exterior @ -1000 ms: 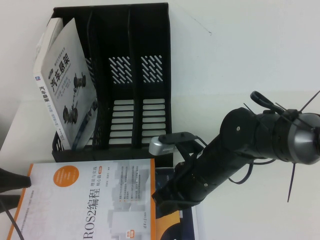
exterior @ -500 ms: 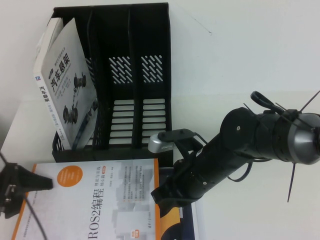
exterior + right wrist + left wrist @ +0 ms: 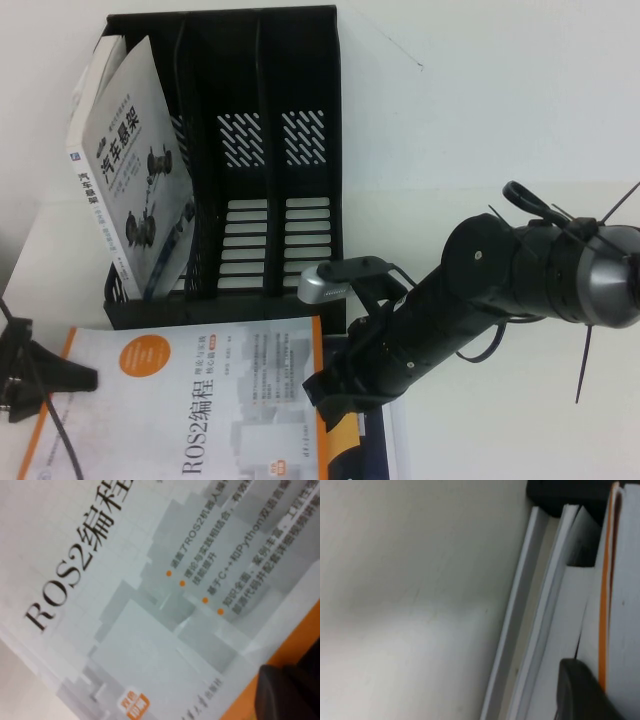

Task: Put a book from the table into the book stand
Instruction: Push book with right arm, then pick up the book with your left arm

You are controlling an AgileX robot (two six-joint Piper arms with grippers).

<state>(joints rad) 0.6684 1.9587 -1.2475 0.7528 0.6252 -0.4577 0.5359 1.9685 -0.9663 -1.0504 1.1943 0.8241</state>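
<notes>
The white ROS2 book (image 3: 200, 400) with its orange edge stripe lies at the front of the table (image 3: 500, 100), slightly askew, just in front of the black book stand (image 3: 300, 60). My right gripper (image 3: 340, 405) is at the book's right edge, shut on it, with one finger on the orange stripe (image 3: 290, 690) beside the cover print (image 3: 150, 605). My left gripper (image 3: 80, 378) is at the book's left edge. In the left wrist view it (image 3: 585, 695) sits against the orange-edged cover (image 3: 625, 605), with page edges beside it. The stand's middle and right slots hold nothing.
A grey-white book picturing car chassis parts (image 3: 130, 160) leans in the stand's left slot. A black-covered book (image 3: 372, 455) lies under the ROS2 book's right side. The right arm's body crosses the table's front right.
The ROS2 book has shifted right and turned a little, its right side nearer the stand. My left gripper came in from the left edge to the book's left side. The right gripper shifted slightly.
</notes>
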